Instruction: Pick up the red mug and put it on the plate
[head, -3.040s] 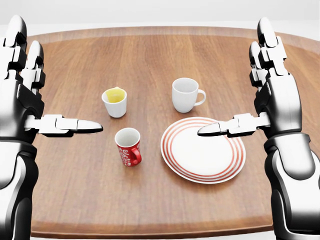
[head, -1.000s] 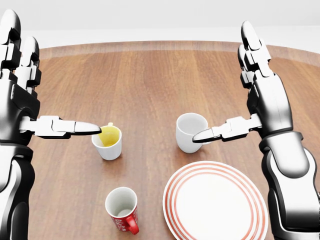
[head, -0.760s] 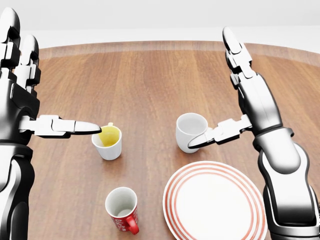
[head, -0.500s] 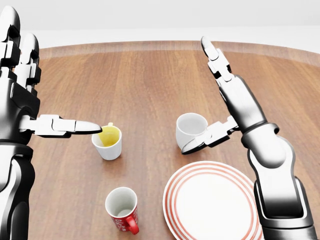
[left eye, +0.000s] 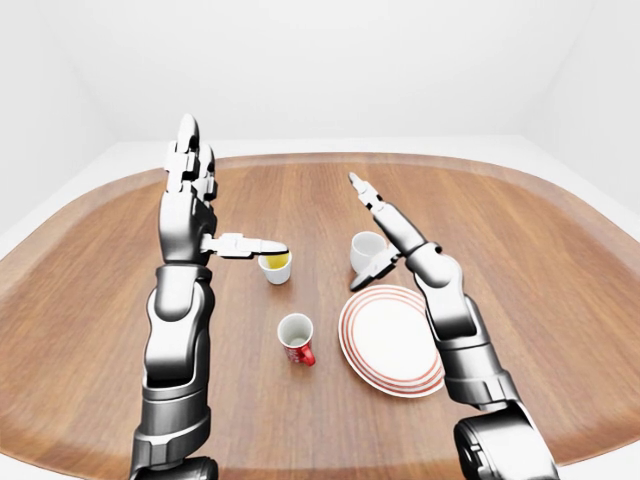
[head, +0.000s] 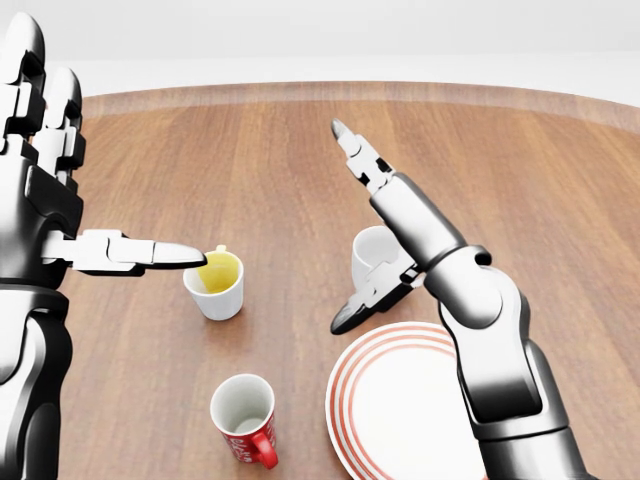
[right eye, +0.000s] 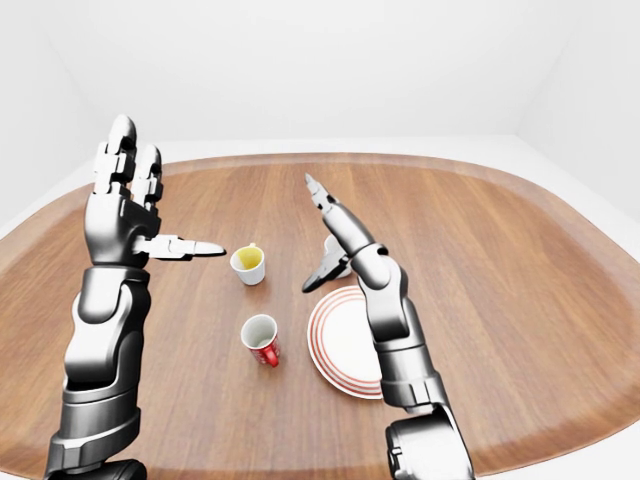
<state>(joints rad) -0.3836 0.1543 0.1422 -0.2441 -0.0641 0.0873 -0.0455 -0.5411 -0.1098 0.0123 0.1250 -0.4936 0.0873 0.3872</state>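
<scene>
Glossy ceramic-looking red mug (head: 245, 418), plate (head: 420, 405); matt wooden table (head: 280, 150).

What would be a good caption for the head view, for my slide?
Both open hands hover above the wooden table; the red mug stands untouched left of the striped plate.

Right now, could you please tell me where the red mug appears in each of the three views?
Left-eye view: red mug just below centre, left of the striped plate.
Head view: bottom edge, left of centre.
Right-eye view: left of centre, again left of the plate.
Shared landmark: the white cup with yellow inside, above the mug in every view.
</scene>
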